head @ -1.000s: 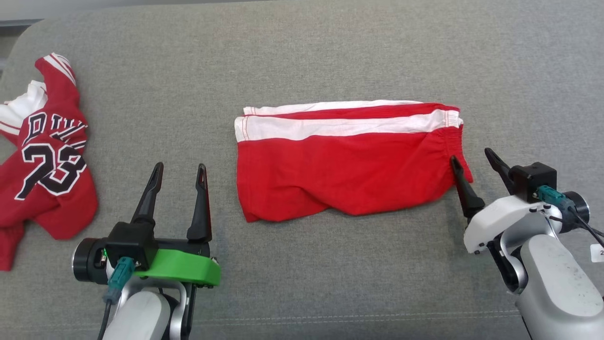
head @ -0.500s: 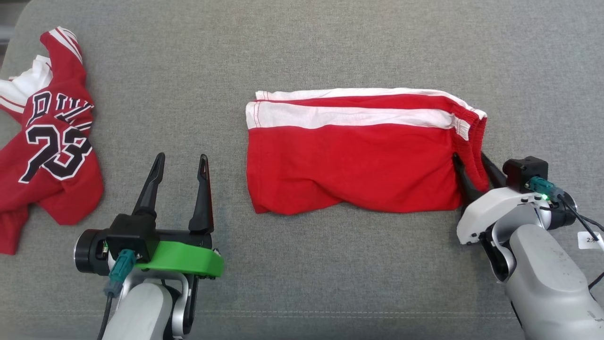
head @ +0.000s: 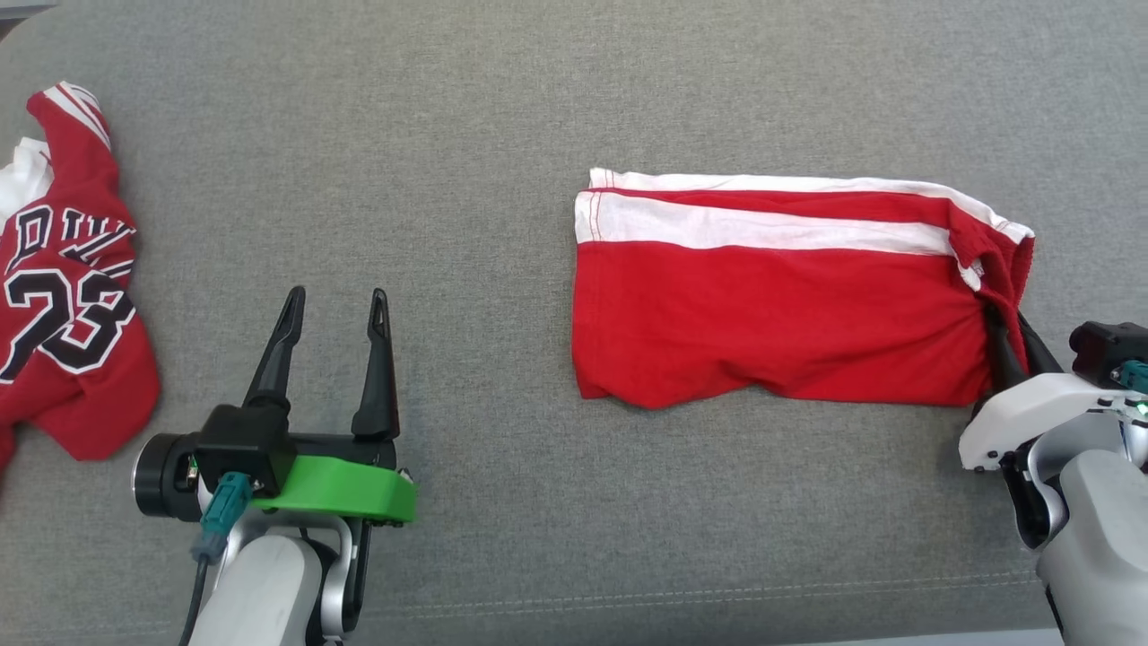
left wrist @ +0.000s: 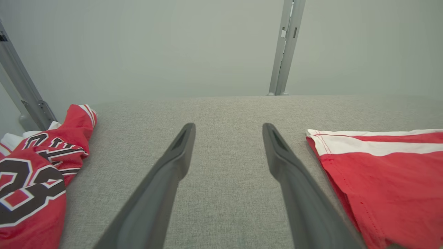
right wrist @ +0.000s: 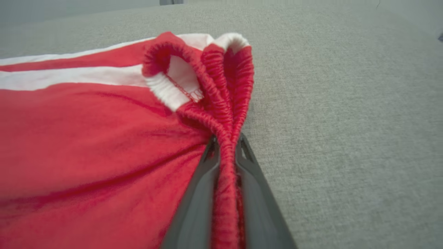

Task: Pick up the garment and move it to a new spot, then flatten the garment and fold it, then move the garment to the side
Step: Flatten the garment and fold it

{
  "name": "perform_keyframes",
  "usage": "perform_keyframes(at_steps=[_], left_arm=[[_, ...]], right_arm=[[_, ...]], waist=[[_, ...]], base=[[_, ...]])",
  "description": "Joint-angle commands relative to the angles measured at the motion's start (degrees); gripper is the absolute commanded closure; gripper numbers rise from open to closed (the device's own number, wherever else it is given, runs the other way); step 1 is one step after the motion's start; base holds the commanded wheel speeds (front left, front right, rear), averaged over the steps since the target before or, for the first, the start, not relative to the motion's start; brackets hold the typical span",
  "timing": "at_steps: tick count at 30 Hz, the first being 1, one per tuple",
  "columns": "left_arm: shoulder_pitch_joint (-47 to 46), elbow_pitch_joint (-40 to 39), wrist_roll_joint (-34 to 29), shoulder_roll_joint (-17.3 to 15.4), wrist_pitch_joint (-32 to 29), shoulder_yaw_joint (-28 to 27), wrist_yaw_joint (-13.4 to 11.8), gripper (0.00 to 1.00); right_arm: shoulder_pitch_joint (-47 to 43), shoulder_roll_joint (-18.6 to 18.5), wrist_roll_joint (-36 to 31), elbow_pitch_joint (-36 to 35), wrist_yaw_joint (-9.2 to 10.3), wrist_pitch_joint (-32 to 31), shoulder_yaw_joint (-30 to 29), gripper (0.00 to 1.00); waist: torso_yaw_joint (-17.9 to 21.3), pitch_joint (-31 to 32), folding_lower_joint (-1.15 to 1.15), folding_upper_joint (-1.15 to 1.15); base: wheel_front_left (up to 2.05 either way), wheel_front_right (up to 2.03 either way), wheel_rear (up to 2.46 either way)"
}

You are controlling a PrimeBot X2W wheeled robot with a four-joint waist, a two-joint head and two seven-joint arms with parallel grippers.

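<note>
The garment (head: 771,314) is a pair of red shorts with a white side stripe, lying folded flat on the grey cushion (head: 448,135). My right gripper (head: 1006,316) is shut on the bunched elastic waistband at the garment's right end; the right wrist view shows the red band pinched between the fingers of that gripper (right wrist: 226,138), with the garment (right wrist: 86,138) spreading left. My left gripper (head: 337,294) stands open and holds nothing at the lower left, well clear of the shorts. In the left wrist view, the left gripper (left wrist: 228,127) has the garment's hem (left wrist: 387,180) to its right.
A crumpled red jersey (head: 63,296) with the number 23 lies at the far left, also seen as the jersey (left wrist: 34,166) in the left wrist view. Metal posts (left wrist: 285,45) stand behind the cushion's far edge. A seam runs along the cushion's near side.
My right gripper closed on the waistband and dragged the shorts to the right, away from the jersey. The head view shifted as well. The left gripper stayed open in place.
</note>
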State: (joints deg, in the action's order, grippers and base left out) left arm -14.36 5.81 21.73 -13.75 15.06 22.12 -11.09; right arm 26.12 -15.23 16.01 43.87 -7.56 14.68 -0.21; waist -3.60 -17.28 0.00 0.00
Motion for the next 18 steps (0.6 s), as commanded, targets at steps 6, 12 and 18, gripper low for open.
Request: perform_keyframes(at_steps=[6,12,18], left_arm=[[1.1,0.4,-0.5,-0.3,0.2,-0.7,0.3,0.0],[0.7,0.8,-0.3,-0.3,0.1,-0.4,0.5,0.0],[-0.3,1.1,-0.2,0.5,0.1,0.0,1.0,0.0]], right_arm=[[-0.3,2.2,2.9,-8.4,0.11,-2.5,4.5,1.0],[-1.8,4.3,3.5,-23.5,0.1,-9.5,11.7,1.0],[-2.1,6.3,3.7,-31.7,0.11,-15.5,19.3,1.0]], waist=[[2.3,1.2,0.0,0.0],[2.7,1.6,0.0,0.0],[1.1,1.2,0.0,0.0]], base=[[0.0,0.0,0.0],[0.0,0.0,0.0],[0.0,0.0,0.0]])
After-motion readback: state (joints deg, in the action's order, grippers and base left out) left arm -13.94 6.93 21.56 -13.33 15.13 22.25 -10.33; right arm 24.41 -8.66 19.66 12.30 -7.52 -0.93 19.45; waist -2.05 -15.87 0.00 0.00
